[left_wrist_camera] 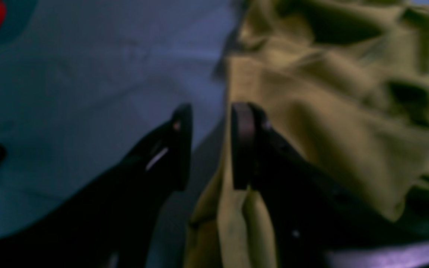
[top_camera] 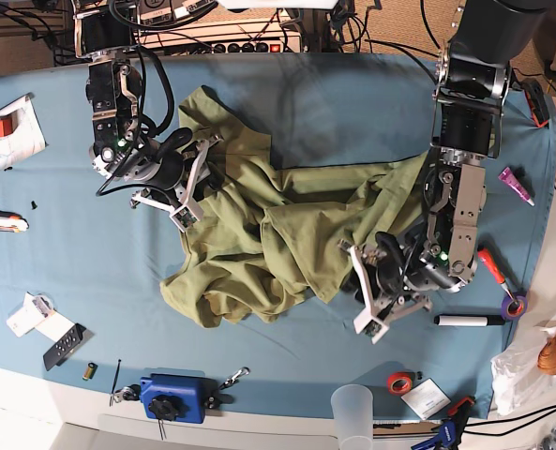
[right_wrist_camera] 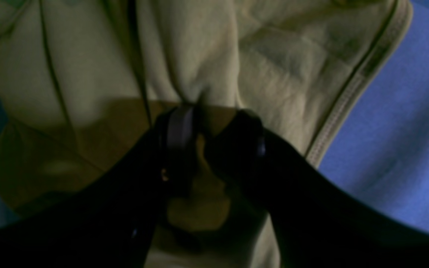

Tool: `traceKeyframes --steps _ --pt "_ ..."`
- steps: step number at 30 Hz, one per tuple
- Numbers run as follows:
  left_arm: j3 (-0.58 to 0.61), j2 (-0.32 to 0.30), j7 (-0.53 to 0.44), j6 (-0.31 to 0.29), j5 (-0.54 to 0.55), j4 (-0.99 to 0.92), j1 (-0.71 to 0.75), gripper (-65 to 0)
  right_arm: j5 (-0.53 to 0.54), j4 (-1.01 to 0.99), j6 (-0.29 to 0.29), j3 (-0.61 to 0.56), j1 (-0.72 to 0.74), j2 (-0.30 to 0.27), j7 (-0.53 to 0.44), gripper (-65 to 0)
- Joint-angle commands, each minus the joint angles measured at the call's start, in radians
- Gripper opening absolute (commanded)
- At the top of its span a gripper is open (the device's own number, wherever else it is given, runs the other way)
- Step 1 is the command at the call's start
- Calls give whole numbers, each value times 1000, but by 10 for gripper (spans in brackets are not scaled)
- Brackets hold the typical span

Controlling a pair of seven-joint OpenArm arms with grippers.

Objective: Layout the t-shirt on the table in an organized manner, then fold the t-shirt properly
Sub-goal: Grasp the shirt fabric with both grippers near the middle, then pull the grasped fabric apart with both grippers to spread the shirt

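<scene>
While the table (top_camera: 287, 94) lies under it, the shirt (top_camera: 259, 234) sits crumpled mid-table between both claws.
The right claw (right_wrist_camera: 210, 130) pinches a fold at one edge of the shirt; the left claw (left_wrist_camera: 210, 145) stands spread at its opposite edge, one finger (left_wrist_camera: 242, 145) against cloth, the other over bare table, gripping nothing.
</scene>
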State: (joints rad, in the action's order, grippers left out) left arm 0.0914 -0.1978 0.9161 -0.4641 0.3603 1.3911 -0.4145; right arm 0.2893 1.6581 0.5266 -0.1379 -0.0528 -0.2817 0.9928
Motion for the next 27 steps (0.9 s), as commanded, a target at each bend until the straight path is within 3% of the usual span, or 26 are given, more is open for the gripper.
traceKeyframes --steps 1,3,7,12,20,27 --pt "-2 -1 -18 -19 21 6 -31 -456 -81 -11 -4 2 -19 -18 125 -449" --pt "-2 0 -19 -55 39 -18 -32 -456 -81 -11 -4 2 -19 -18 126 -449" --pt "-2 1 -18 -56 70 -41 -32 -456 -81 -11 -4 2 -19 -18 125 -449" --pt "-2 1 -19 24 70 -41 -35 -500 -81 -11 -4 2 -19 -18 126 -449" --pt "-2 1 -16 19 70 -40 -37 -520 -81 -11 -4 2 -19 -18 126 -449" --pt "-2 1 -19 19 70 -40 -38 -650 -81 -11 -4 2 -19 -18 126 -449"
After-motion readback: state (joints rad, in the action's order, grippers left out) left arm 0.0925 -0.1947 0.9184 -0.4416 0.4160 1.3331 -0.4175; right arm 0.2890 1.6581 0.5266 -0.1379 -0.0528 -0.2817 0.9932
